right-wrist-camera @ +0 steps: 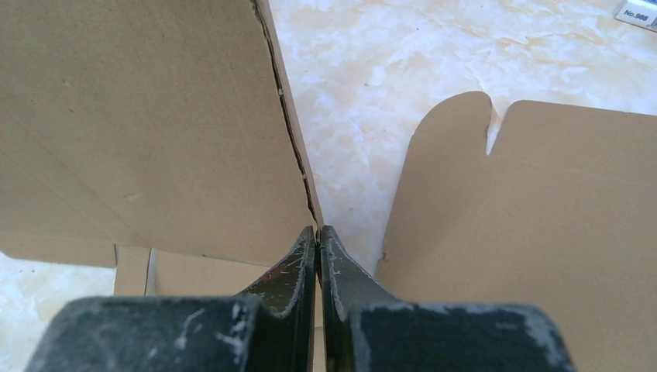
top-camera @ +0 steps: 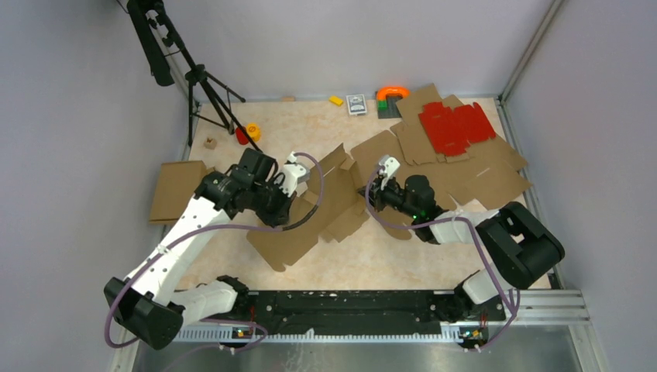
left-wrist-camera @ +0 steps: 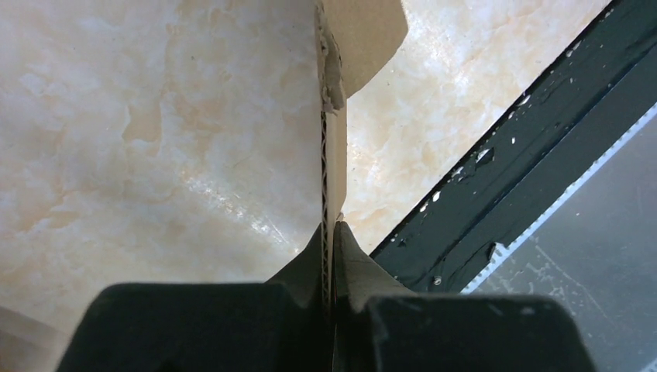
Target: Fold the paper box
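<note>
Left of centre in the overhead frame, the left gripper [top-camera: 300, 180] is clamped on the paper box [top-camera: 310, 217]. This brown die-cut piece lies in the middle of the table [top-camera: 364, 263] with several panels lifted. In the left wrist view the fingers [left-wrist-camera: 352, 260] pinch the corrugated edge between them, and the board stands on edge above the tabletop. Right of centre, the right gripper [top-camera: 373, 190] is closed too. Its own view shows the tips meeting at the corner of a raised panel, so it appears to nip that edge.

The step in hand looks like raising panels along their creases, early in the fold, though much of the piece is held up off the table. The next move likely calls for both arms to swing their panels up together about the creases. They would need to do so without tearing the thin hold or dragging the sheet.

The surface is pale and marbled. A cardboard box stands at the left, and a tripod [top-camera: 201, 85] stands at the upper left. More brown sheets [top-camera: 496, 178] lie at the upper right, with a red sheet [top-camera: 455, 128] on top. Grey walls enclose the space.
</note>
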Robot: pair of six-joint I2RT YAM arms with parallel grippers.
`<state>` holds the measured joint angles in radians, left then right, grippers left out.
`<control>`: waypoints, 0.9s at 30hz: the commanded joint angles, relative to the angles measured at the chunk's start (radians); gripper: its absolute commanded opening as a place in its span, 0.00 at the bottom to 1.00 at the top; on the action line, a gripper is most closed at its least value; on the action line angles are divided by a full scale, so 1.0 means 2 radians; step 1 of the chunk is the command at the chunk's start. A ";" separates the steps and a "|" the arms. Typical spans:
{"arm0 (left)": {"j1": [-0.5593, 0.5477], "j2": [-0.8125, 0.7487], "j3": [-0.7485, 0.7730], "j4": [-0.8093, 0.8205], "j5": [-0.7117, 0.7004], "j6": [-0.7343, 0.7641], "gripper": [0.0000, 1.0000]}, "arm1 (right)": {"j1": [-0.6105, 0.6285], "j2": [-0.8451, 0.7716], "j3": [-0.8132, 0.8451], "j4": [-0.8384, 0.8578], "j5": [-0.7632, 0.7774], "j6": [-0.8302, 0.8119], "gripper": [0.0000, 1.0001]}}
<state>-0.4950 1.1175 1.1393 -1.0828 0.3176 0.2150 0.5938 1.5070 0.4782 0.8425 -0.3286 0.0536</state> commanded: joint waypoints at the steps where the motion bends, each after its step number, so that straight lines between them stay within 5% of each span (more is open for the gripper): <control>1: -0.008 0.019 0.022 0.064 0.008 -0.055 0.01 | 0.021 -0.010 0.008 0.023 -0.004 0.000 0.00; 9: -0.019 0.095 0.094 0.043 -0.078 -0.189 0.00 | 0.050 -0.018 0.004 0.024 0.009 -0.023 0.00; 13: -0.024 0.114 0.113 0.053 -0.063 -0.222 0.00 | 0.058 -0.013 0.009 0.021 0.011 -0.024 0.00; 27: -0.068 0.145 0.115 0.044 0.046 -0.135 0.00 | 0.062 -0.008 0.015 0.017 0.018 -0.024 0.00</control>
<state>-0.5644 1.3705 1.3357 -1.0481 0.1688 -0.1535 0.6796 1.5070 0.4774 0.7670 -0.1997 0.0002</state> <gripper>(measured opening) 0.006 0.007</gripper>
